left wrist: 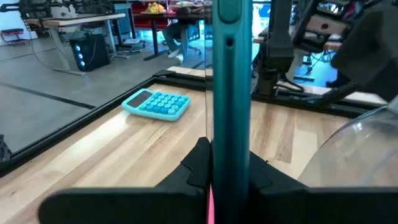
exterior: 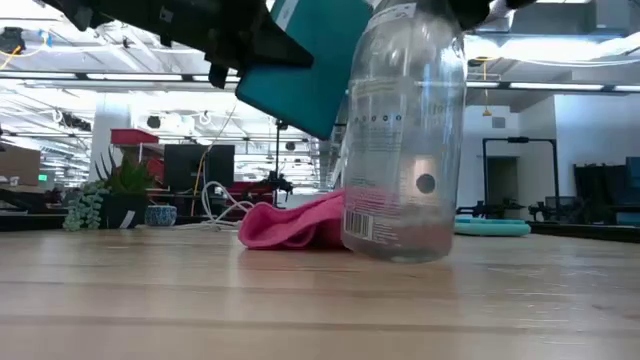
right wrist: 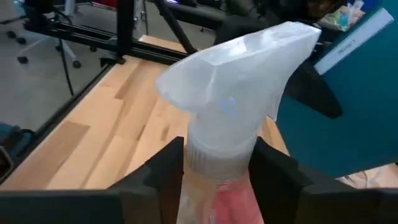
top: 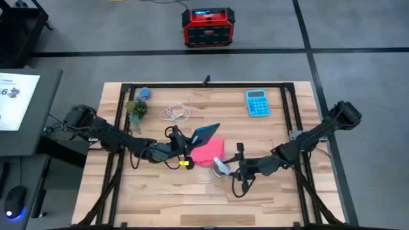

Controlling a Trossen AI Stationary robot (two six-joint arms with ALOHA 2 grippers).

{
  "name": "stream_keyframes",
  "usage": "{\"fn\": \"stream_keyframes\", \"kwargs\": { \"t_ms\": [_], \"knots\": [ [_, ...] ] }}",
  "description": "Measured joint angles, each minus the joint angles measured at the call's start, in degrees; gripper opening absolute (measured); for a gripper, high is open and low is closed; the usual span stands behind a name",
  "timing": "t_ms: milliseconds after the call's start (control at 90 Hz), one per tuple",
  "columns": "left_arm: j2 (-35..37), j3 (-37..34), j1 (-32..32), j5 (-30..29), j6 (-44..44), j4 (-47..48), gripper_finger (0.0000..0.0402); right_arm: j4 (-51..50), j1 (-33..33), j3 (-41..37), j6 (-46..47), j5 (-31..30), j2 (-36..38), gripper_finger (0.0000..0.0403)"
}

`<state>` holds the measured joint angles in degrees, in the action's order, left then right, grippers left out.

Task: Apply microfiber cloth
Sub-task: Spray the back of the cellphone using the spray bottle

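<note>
The pink microfiber cloth [top: 206, 154] lies crumpled on the table's middle, also seen in the low view [exterior: 293, 224]. Above its far side my left gripper [top: 186, 148] is shut on a teal flat device [top: 206, 133], held tilted over the cloth [exterior: 310, 70]. Just right of the cloth stands a clear spray bottle [exterior: 400, 130] with a white trigger head [right wrist: 242, 68]. My right gripper [top: 231, 170] is shut on this bottle. No gripper touches the cloth. My left gripper pinches the teal device near one end [left wrist: 230, 163], one finger [left wrist: 194, 167] on each broad face. In its wrist view the device stands edge-on between the fingers. It is lifted clear of the table and tilts above the cloth. My right gripper pinches the bottle's neck [right wrist: 214, 167] just under the white trigger head, one finger [right wrist: 163, 171] on each side. The fingers come about level from the table's right side. The bottle stands upright with its base [exterior: 400, 250] on the table.
A blue calculator [top: 257, 103] lies at the far right, a coiled white cable [top: 177, 114] and a small plant [top: 136, 110] at the far left. A black frame [top: 287, 108] borders the tabletop. Bare wood lies along the near edge.
</note>
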<state>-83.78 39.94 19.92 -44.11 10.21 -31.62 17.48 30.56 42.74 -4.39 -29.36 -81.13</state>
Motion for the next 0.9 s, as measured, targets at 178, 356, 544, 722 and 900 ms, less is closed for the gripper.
{"fn": "stream_keyframes", "kwargs": {
  "t_ms": [178,356,544,722,900],
  "knots": [
    [0.6,0.0,0.3,-0.1,0.4,1.4,0.0013,-2.1,1.6,-0.4,-0.6,-4.1,2.3,0.0251],
    [0.6,0.0,0.3,-0.1,1.0,2.1,0.0013,-1.2,2.2,-0.5,2.1,-7.7,4.9,0.0298],
    [0.6,0.0,0.3,-0.1,1.2,2.6,0.0013,1.7,2.1,-0.4,4.4,-8.3,4.9,0.0301],
    [0.6,0.0,0.3,-0.2,1.2,2.8,0.0013,4.1,2.1,0.0,6.2,-12.2,4.9,0.0301],
    [0.6,0.0,0.3,-0.4,1.2,3.1,0.0013,3.6,2.1,2.5,6.4,-12.6,4.2,0.0301]
  ]
}}
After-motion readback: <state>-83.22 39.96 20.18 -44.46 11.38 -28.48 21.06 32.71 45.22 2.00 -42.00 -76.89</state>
